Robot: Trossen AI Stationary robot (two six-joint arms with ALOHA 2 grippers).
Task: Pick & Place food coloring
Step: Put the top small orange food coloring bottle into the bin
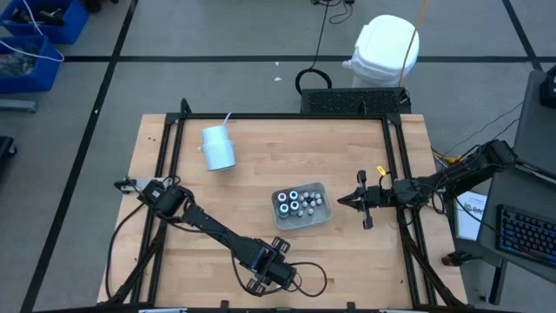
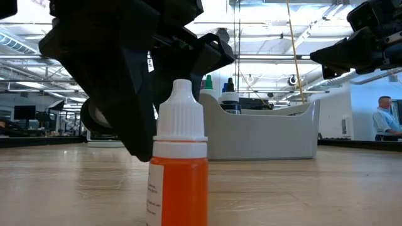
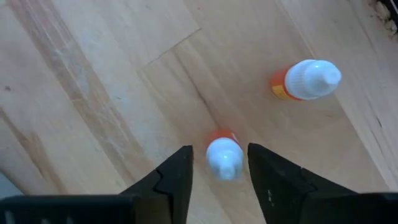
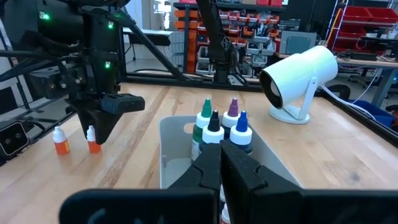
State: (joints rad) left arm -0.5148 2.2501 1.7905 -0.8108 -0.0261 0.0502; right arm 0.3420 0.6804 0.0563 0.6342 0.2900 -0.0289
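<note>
Two small food coloring bottles with orange bodies and white caps stand upright on the wood near the table's front edge. One bottle [image 3: 224, 157] stands between the fingers of my left gripper [image 3: 219, 149], which points down and is open, with a strip of wood showing on either side of the cap. The other bottle [image 3: 305, 81] stands free beside it and fills the low view's foreground [image 2: 179, 169]. More food coloring bottles [image 4: 214, 127] stand in the clear tray [image 1: 323, 216]. My right gripper [image 4: 221, 168] is shut and level, just right of the tray.
A white lamp with a cylindrical head stands on its round base at the far left of the table. The black frame rails [image 1: 169, 174] run along the table's sides. Bare wood lies between the tray and the two orange bottles.
</note>
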